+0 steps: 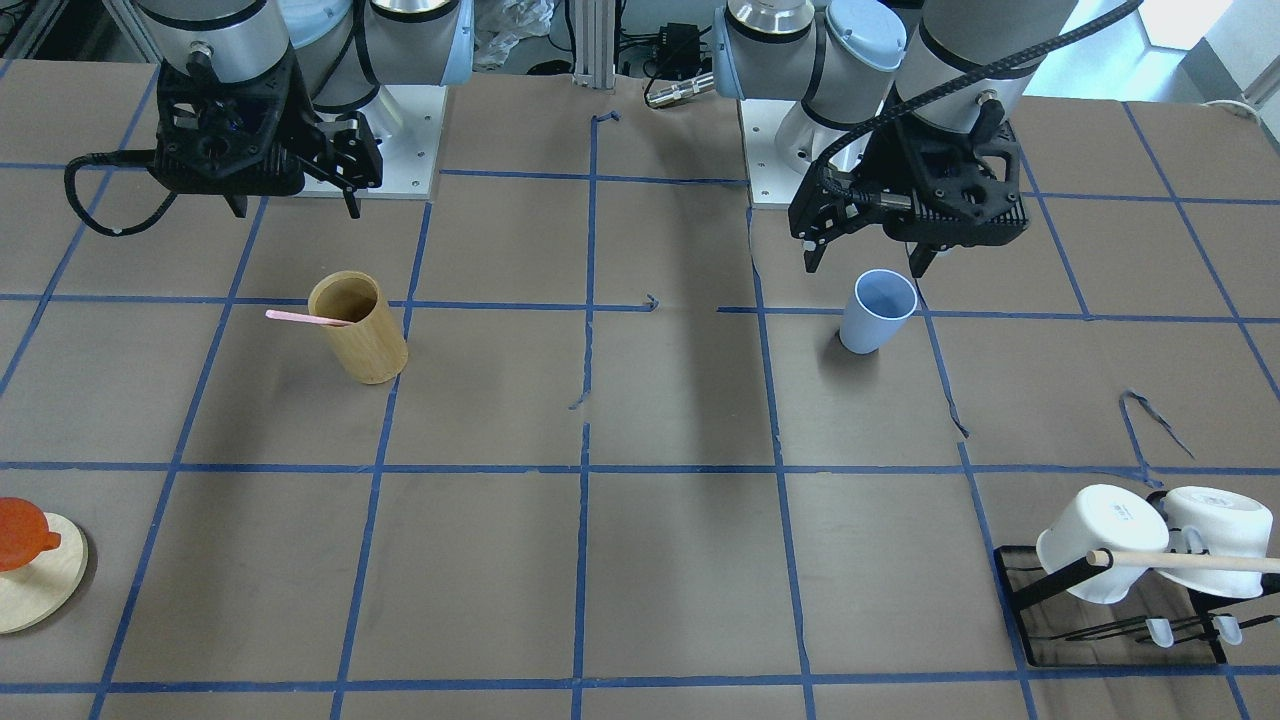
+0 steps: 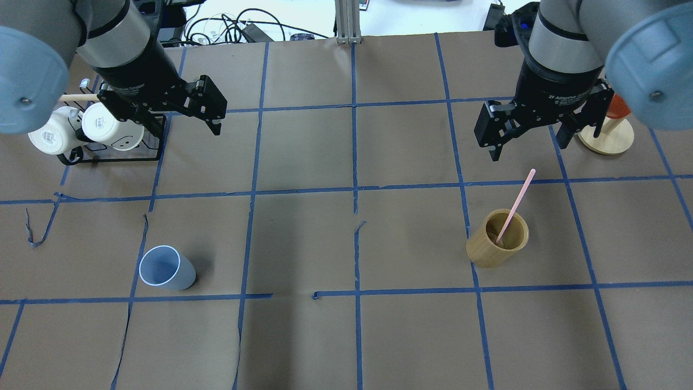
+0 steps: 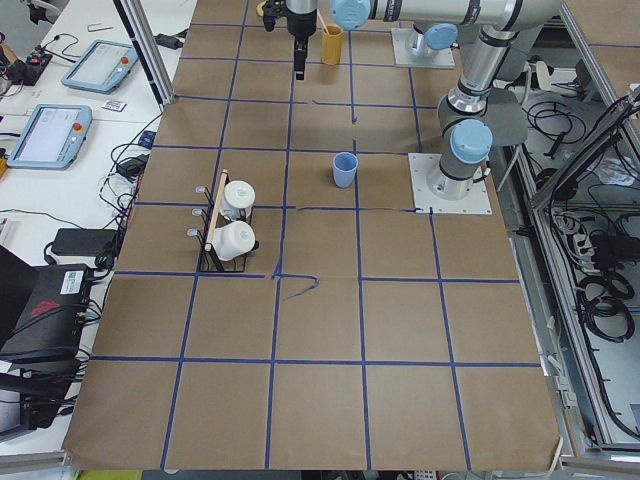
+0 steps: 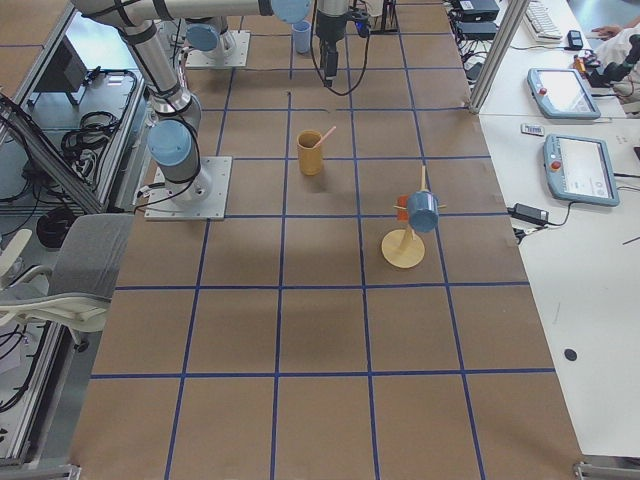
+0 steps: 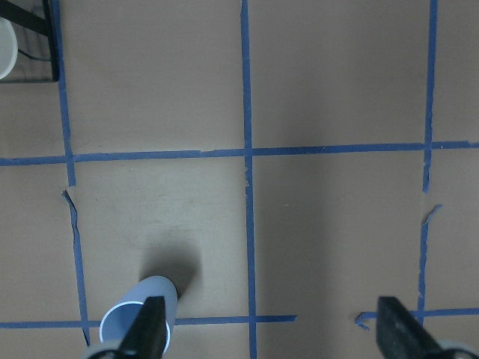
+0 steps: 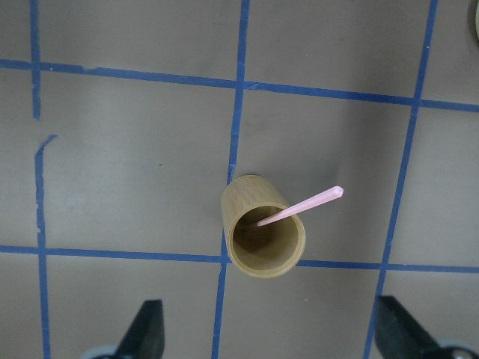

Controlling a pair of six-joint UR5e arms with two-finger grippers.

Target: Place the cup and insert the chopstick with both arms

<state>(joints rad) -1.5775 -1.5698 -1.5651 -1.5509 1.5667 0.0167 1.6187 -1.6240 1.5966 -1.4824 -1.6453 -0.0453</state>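
The light-blue cup (image 1: 878,312) stands upright on the brown table, also in the overhead view (image 2: 166,268) and at the bottom left of the left wrist view (image 5: 138,329). My left gripper (image 1: 865,262) is open and empty, high above the table beside the cup. The pink chopstick (image 1: 305,317) leans inside a tan bamboo cylinder (image 1: 360,328), its top end sticking out over the rim (image 2: 516,206). My right gripper (image 1: 296,205) is open and empty, above and apart from the cylinder. In the right wrist view the cylinder (image 6: 263,238) and the chopstick (image 6: 299,206) lie between the fingers' line and the frame's middle.
A black rack (image 1: 1040,580) with two white mugs (image 1: 1100,540) and a wooden dowel (image 1: 1190,560) stands on my far left. A round wooden stand (image 1: 40,590) with an orange piece sits on my far right. Blue tape lines grid the table.
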